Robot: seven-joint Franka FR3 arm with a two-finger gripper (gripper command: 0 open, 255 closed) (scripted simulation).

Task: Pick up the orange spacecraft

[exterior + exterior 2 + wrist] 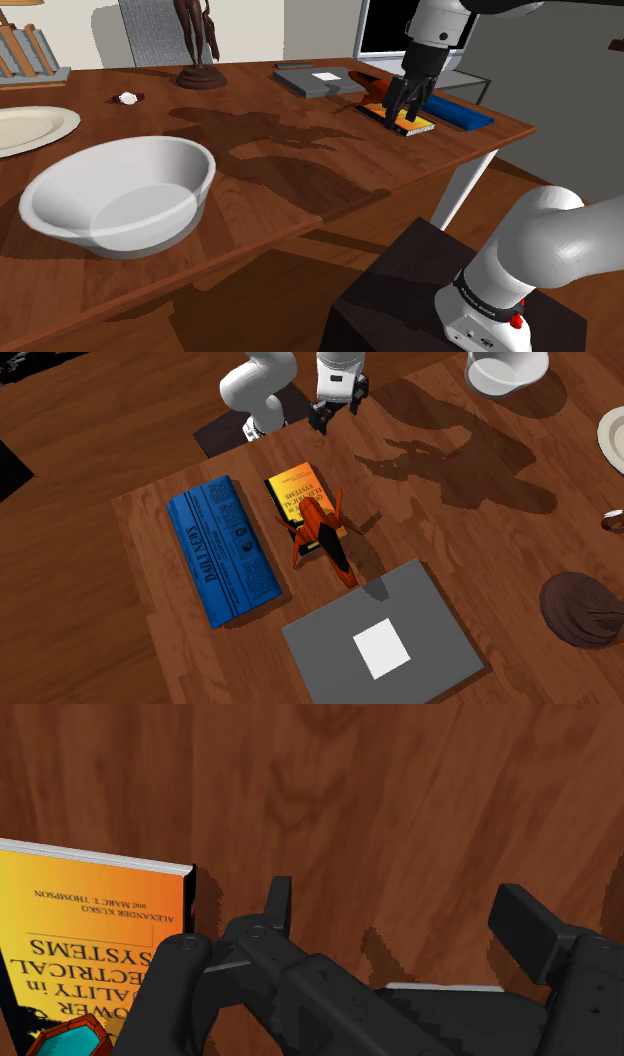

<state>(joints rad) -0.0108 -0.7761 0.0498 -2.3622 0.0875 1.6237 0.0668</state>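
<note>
The orange spacecraft [322,534] is a slim model with thin legs and a dark tail. It lies on an orange-yellow book [295,490] near the table's corner. In the shoulder view the spacecraft [373,91] shows just behind my gripper [408,108]. In the wrist view a corner of the spacecraft [68,1039], orange with a teal patch, shows beside the left finger. My gripper [400,909] hangs open over bare wood beside the book [90,934], with nothing between its fingers. From above, the gripper [338,412] hovers off the book's end nearest the stand.
A folded blue newspaper [222,547] lies beside the book. A grey slab [420,622] with a white sheet lies past the spacecraft. A white bowl [120,195], a plate [30,125], a dark statuette [200,45] and a small object [127,97] stand farther along the wooden table [300,170].
</note>
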